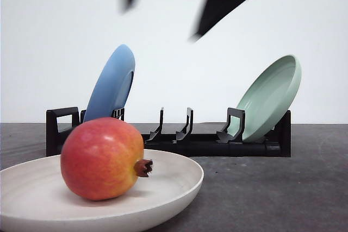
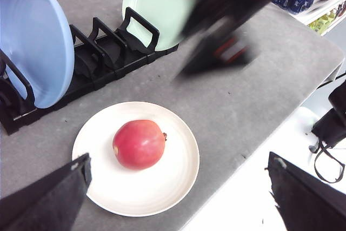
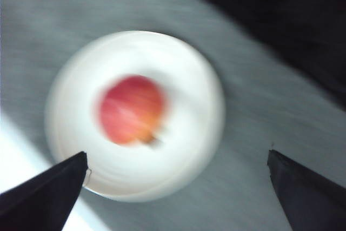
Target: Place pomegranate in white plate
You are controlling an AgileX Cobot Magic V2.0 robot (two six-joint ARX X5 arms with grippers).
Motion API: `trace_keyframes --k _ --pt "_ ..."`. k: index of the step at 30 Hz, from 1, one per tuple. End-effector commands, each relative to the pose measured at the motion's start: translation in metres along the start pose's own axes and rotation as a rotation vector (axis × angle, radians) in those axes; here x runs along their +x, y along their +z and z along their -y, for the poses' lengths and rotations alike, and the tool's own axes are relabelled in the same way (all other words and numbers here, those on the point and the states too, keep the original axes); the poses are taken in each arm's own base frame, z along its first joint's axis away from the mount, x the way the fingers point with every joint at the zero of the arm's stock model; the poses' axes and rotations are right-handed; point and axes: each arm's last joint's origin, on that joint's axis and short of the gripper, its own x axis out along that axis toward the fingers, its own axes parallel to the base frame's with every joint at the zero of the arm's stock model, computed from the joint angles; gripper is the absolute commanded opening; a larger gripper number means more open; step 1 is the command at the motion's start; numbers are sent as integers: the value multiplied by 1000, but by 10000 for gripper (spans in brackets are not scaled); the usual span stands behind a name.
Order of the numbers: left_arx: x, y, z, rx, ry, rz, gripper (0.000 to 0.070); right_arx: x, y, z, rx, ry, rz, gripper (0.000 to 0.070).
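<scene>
Both grippers are hanging high above the table, fingers spread wide and holding nothing: left gripper [image 2: 178, 187], right gripper [image 3: 178, 187]. Pomegranate [image 1: 102, 157] is sitting inside the white plate [image 1: 179, 188], crown pointing right. Rack [image 1: 196, 144] behind is holding a blue plate [image 1: 111, 82] and a green plate [image 1: 272, 96]. No legible writing.

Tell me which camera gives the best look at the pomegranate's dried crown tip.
The front view: the round red-and-yellow pomegranate sits close and sharp in the wide off-white plate, its brown crown jutting sideways. The left wrist view shows the fruit from above with the crown only a tiny nub. The right wrist view blurs it.
</scene>
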Motion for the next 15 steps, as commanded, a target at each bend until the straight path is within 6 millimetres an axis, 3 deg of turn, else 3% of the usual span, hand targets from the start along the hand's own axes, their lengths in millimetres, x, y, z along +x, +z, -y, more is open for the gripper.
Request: trace_keyframes --k 1,5,8,15 --pt "-2 3 1 -17 -17 13 633 -28 -12 3 -20 -58 60 700" --pt "-2 3 1 -18 -17 15 633 -80 -56 17 -4 -71 186 700" --pt "-2 3 1 -19 -14 19 633 -107 -96 29 36 -80 287 700" --pt "-2 8 3 -29 -16 72 633 -131 -184 52 123 -22 559 700"
